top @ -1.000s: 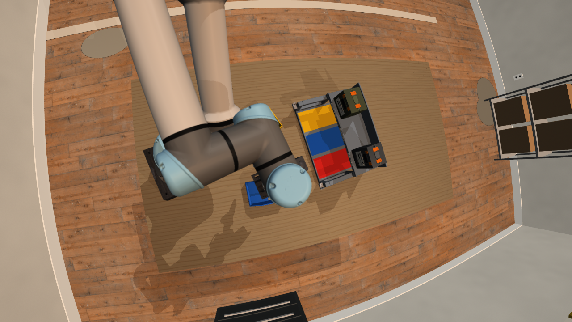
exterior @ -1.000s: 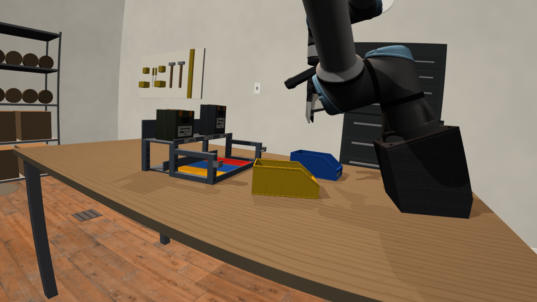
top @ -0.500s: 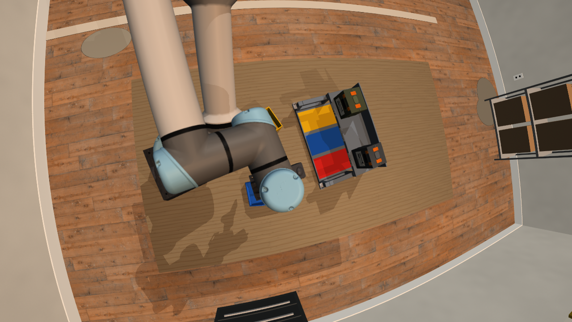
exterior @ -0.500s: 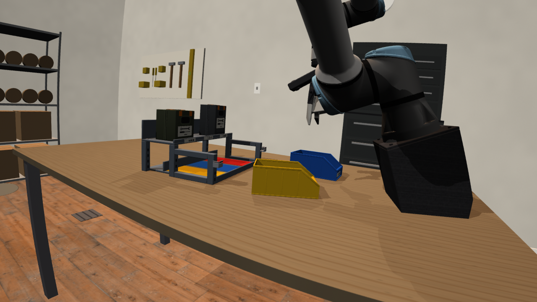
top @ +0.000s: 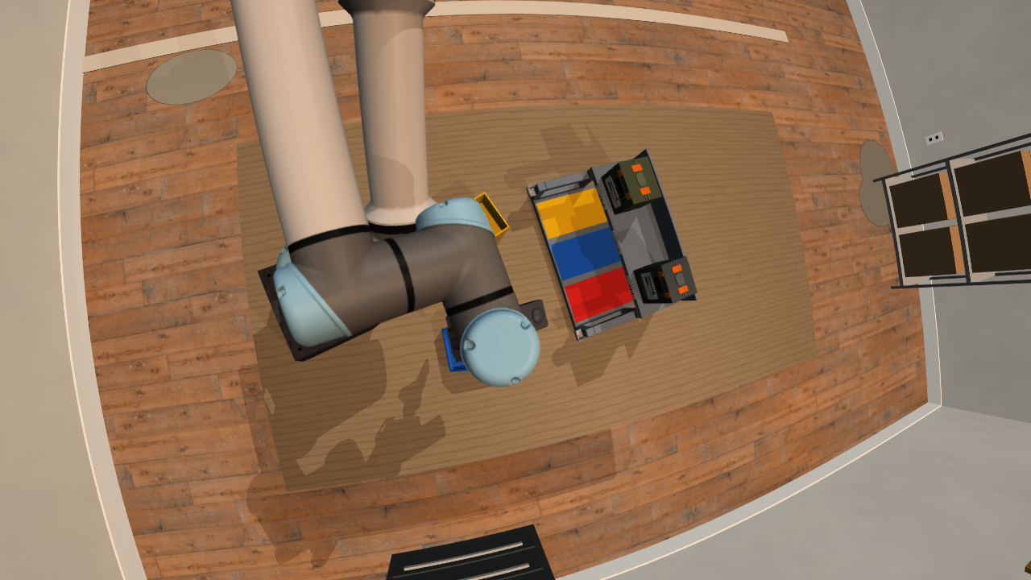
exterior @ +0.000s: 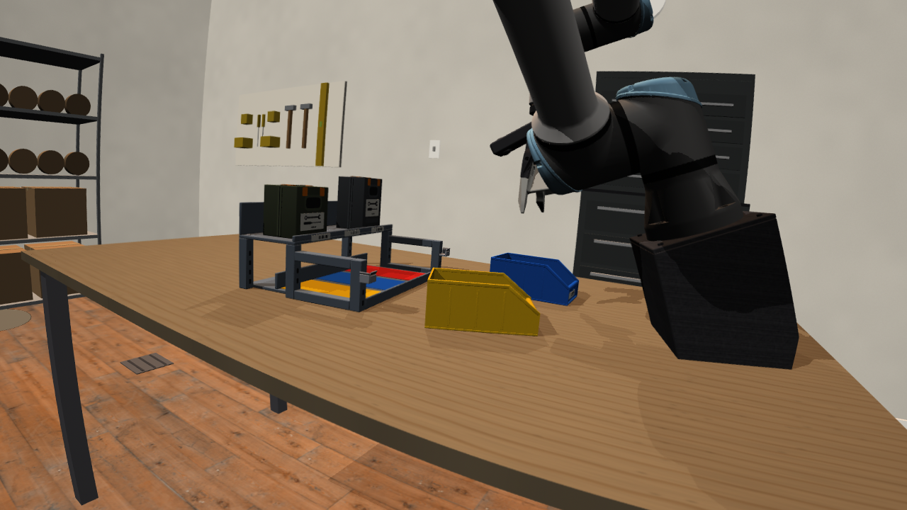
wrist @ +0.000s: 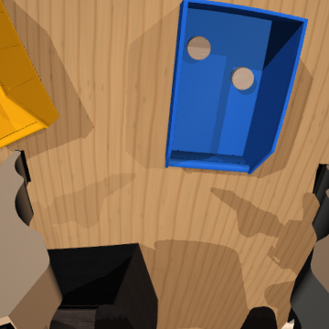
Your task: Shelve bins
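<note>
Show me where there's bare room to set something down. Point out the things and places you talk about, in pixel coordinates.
Room: table (top: pixel 756 216) (exterior: pixel 570 412) (wrist: pixel 100 27) behind the shelf (top: pixel 666 216) (exterior: pixel 247 263); a gap between yellow bin (top: pixel 494 213) (exterior: pixel 475 307) (wrist: pixel 27 91) and blue bin (top: pixel 451 354) (exterior: pixel 536 279) (wrist: pixel 210 114). Crowded: over the blue bin, under the arm (top: pixel 425 267) (exterior: pixel 672 133).

On my wooden counter, I see the yellow bin, blue bin, shelf and the arm's black base.

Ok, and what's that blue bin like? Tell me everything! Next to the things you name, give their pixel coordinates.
The blue bin (top: pixel 453 352) (exterior: pixel 531 277) (wrist: pixel 207 110) looks like smooth plastic. It has tall sides that slope down to a low front lip. It stands upright on the wooden table (top: pixel 692 345) (exterior: pixel 443 380) (wrist: pixel 114 68), not touching the yellow bin (top: pixel 492 214) (exterior: pixel 478 306) (wrist: pixel 27 82). Two round, pale pieces (wrist: pixel 198 47) lie inside.
</note>
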